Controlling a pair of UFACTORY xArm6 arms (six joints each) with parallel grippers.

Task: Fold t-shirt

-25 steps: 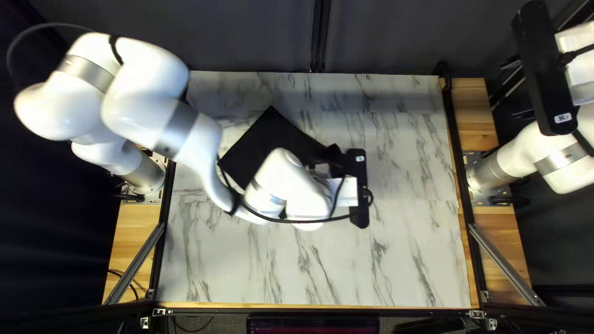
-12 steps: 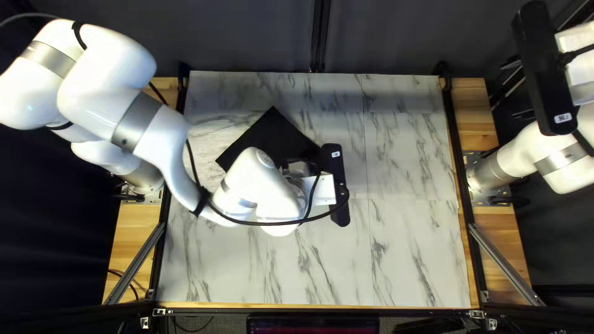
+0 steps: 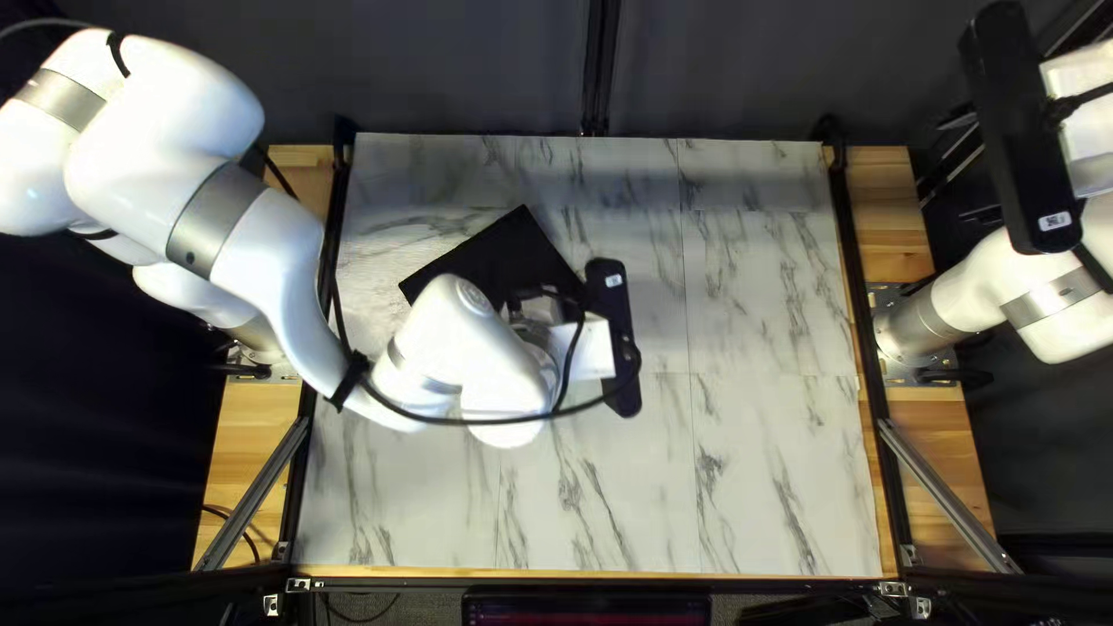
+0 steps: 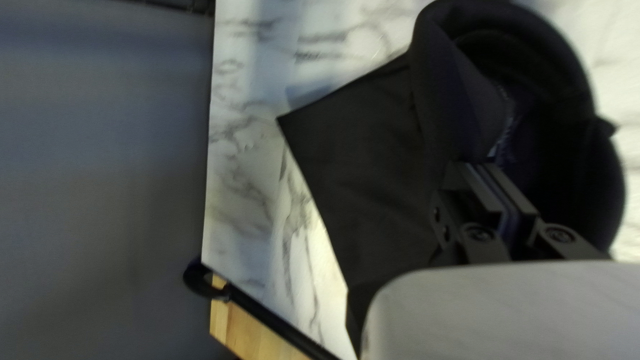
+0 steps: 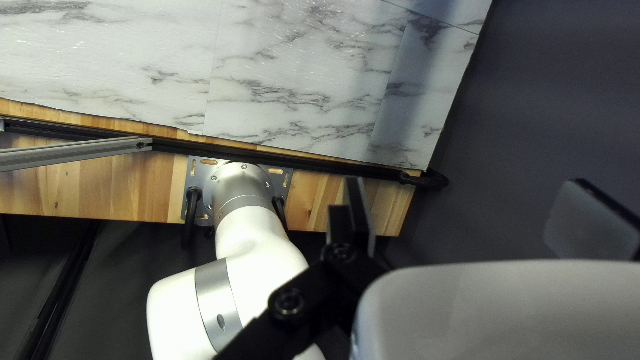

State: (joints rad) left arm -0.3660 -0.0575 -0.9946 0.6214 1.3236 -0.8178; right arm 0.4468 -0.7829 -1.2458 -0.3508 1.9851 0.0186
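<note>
T-shirt partly tight in the left gripper, partly beside it.

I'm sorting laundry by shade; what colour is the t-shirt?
The t-shirt looks black, seen best in the left wrist view.

The black shirt looks like soft, matt cloth to me, smooth where it lies flat. Marble-patterned sheeting with a faint sheen covers my bench's smooth, pale wood. My left arm and right arm are glossy white, banded with satiny grey metal
</note>
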